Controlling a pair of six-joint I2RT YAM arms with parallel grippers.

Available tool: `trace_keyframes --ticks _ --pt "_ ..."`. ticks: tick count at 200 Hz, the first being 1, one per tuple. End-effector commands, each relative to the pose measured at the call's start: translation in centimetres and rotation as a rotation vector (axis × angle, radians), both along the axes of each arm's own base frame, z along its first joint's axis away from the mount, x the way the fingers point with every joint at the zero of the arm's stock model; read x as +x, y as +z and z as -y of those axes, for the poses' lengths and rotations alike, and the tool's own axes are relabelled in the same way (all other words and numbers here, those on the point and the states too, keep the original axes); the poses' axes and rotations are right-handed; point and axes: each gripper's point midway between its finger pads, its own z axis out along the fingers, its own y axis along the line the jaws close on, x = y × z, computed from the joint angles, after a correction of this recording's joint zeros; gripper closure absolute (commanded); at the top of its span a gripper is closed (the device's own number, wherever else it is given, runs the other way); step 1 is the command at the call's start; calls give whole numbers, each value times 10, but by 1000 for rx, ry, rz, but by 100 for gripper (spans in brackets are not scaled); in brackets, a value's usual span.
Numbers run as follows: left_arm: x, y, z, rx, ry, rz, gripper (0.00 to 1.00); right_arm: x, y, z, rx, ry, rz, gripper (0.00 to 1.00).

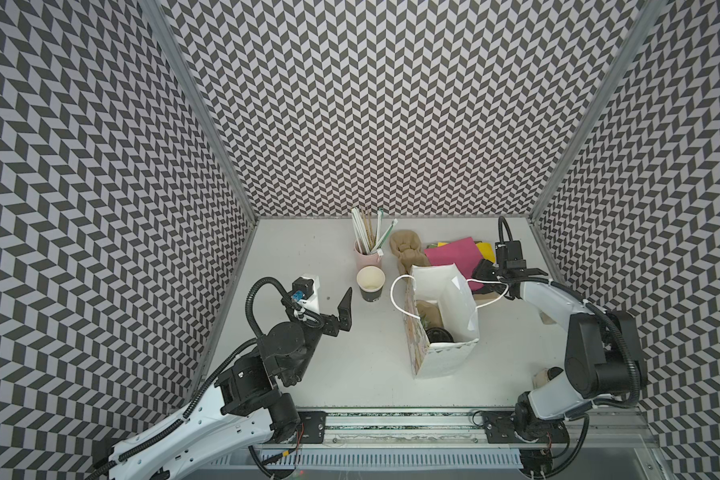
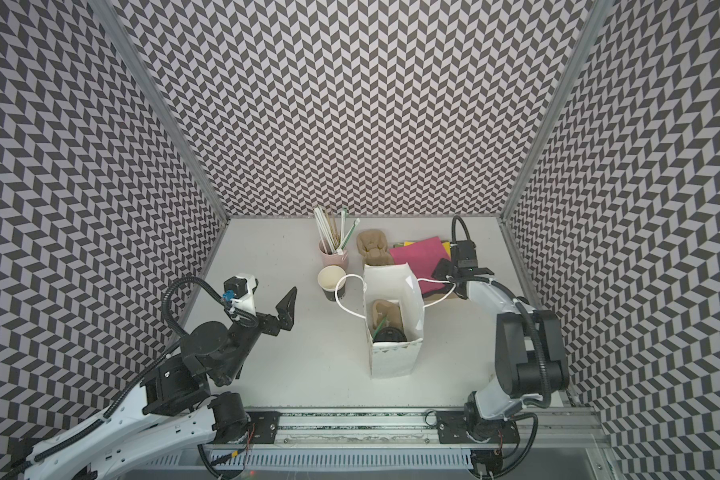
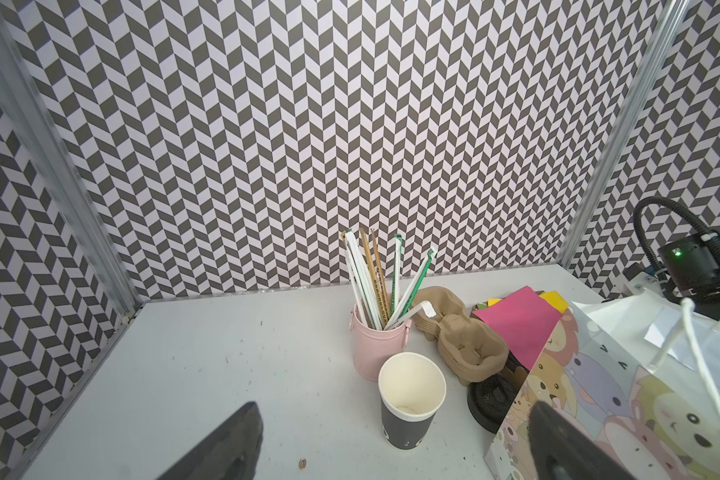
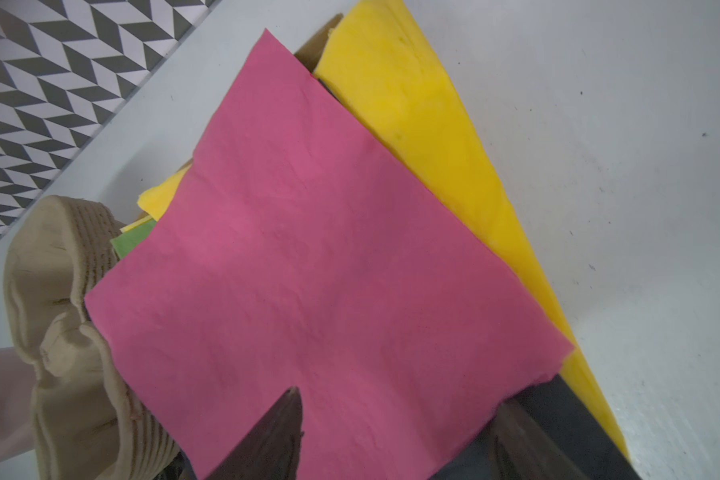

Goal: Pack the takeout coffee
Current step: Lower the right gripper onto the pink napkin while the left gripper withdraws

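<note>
In the white bag (image 1: 458, 299) near the desk's (image 1: 308, 374) front edge: the takeout coffee (image 1: 438, 334), mostly hidden. Probably light, soft-walled; best gripped gently mid-wall. Spread wide, empty: left gripper (image 1: 344, 309); parted over pink napkin (image 4: 308, 249): right gripper (image 4: 391, 436).

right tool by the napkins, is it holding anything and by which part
Nothing is held. The right tool hangs with its jaws apart over the near edge of the pink napkin, which lies flat on the stack, not pinched.
</note>
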Motion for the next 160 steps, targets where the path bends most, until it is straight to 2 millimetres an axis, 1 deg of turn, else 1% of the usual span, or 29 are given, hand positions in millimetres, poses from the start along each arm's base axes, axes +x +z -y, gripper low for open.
trace_keyframes --ticks 1,27,40,67,87,104,135,160 --pt "0 3 -3 -29 9 10 0 12 10 -2 34 -1 74 38" --pt "0 2 -3 -26 9 10 0 15 19 -7 58 14 117 47" --pt "0 3 -3 -28 9 11 0 16 22 -8 70 17 135 53" --pt "0 3 -4 -30 10 12 0 17 22 -10 88 20 142 60" --pt "0 3 -4 -30 10 13 0 18 24 -10 102 16 149 62" --pt "0 3 -4 -29 9 12 0 20 27 -12 119 25 161 70" --pt "0 3 -4 -28 11 13 0 22 30 -14 127 30 165 76" --pt "0 3 -4 -30 10 14 0 22 32 -13 126 31 168 86"
